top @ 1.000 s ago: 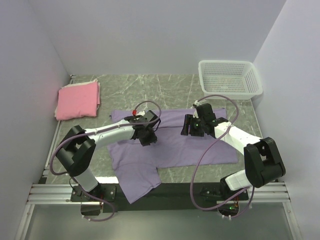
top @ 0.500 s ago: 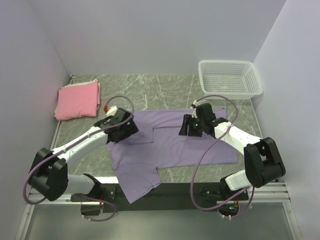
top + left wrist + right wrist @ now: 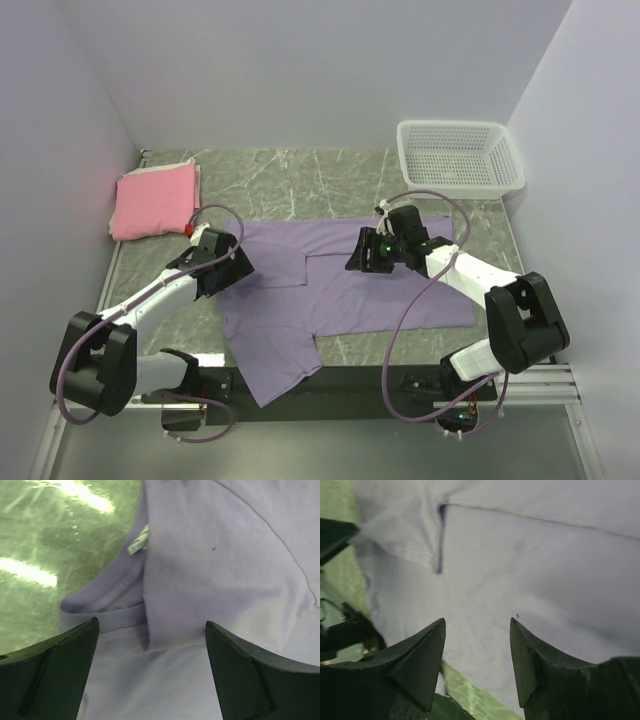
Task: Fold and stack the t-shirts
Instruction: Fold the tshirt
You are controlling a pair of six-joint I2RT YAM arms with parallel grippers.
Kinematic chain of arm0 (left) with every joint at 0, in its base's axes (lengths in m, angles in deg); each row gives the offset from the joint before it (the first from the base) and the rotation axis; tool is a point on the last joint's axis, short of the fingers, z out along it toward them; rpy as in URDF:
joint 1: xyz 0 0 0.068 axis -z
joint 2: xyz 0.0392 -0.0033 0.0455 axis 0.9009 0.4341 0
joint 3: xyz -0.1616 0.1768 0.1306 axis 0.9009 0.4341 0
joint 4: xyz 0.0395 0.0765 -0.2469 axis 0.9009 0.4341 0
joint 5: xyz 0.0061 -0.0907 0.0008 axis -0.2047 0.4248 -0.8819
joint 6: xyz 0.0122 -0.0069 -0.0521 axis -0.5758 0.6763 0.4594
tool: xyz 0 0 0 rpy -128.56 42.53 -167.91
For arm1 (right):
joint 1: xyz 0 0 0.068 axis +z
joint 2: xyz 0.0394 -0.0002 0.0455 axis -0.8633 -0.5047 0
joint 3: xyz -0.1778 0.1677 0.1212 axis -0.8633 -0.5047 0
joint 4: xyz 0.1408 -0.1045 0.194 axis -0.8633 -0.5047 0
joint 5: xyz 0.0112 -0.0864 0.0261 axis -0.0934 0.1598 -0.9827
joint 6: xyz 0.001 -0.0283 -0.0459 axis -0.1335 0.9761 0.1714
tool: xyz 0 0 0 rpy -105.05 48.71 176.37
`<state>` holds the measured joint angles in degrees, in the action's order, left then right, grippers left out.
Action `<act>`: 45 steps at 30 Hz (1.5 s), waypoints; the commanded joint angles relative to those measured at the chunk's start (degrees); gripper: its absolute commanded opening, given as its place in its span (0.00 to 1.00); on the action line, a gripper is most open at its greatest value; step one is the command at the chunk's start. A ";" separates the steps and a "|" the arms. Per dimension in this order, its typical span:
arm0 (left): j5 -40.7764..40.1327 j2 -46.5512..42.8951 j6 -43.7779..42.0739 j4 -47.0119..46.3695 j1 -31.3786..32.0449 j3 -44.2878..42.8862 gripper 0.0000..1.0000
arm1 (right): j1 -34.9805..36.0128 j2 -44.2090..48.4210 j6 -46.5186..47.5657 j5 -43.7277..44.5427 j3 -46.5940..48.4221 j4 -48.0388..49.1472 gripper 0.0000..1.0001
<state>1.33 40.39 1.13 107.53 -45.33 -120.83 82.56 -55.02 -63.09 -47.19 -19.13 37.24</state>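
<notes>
Plainly, both the left gripper (image 3: pixel 151 625) and right gripper (image 3: pixel 477 622) hang spread and empty above the lavender t-shirt (image 3: pixel 350 295), partly folded on the table (image 3: pixel 300 170) (the pink t-shirt (image 3: pixel 155 200) lies folded far left); a low pinch could catch both layers at the collar flap, undoing the fold.

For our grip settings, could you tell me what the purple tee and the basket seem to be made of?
Purple tee: soft matte cloth, probably cotton knit; it folds flat with stitched hems. Basket: white plastic, seemingly rigid; moulded mesh walls.

At centre, spread t-shirt (image 3: pixel 340 300); back-left, folded t-shirt (image 3: pixel 155 200); back-right, basket (image 3: pixel 460 155), perhaps touching side wall (image 3: pixel 580 150).
</notes>
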 commanded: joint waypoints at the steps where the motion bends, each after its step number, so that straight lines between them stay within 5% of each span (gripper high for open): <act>1: 3.68 1.15 -2.48 -6.25 -0.22 0.24 0.91 | 2.08 -2.20 -6.34 -5.64 -0.32 8.50 0.61; 19: 9.13 1.41 -2.48 -8.10 -0.22 1.39 0.75 | 12.28 -19.69 -23.86 -4.34 7.93 21.18 0.52; 45: 10.98 2.65 -2.66 -7.66 -0.04 1.12 0.74 | 15.62 -26.64 -24.39 -2.93 12.77 18.37 0.44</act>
<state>11.69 43.69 -1.14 100.53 -45.33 -118.97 97.38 -80.98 -87.62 -50.49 -8.62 55.49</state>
